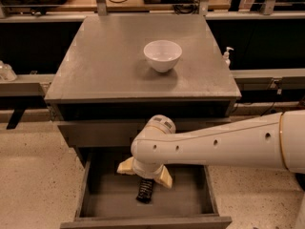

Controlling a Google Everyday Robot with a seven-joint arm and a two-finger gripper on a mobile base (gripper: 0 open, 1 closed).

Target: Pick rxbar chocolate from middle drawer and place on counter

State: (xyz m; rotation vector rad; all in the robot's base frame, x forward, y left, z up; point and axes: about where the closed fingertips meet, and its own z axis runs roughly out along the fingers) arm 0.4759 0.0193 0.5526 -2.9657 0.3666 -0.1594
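The rxbar chocolate (145,192) lies flat on the floor of the open middle drawer (183,202), near its middle, with its far end hidden under my wrist. My gripper (145,172) hangs inside the drawer right above the bar's far end. Its two pale fingers (165,176) are spread to either side, open and holding nothing. The counter (105,63) is the grey top of the cabinet above the drawer.
A white bowl (163,55) stands on the counter, right of centre towards the back. A small pump bottle (227,57) stands just off the counter's right edge. My white arm (228,140) crosses in front of the drawer from the right.
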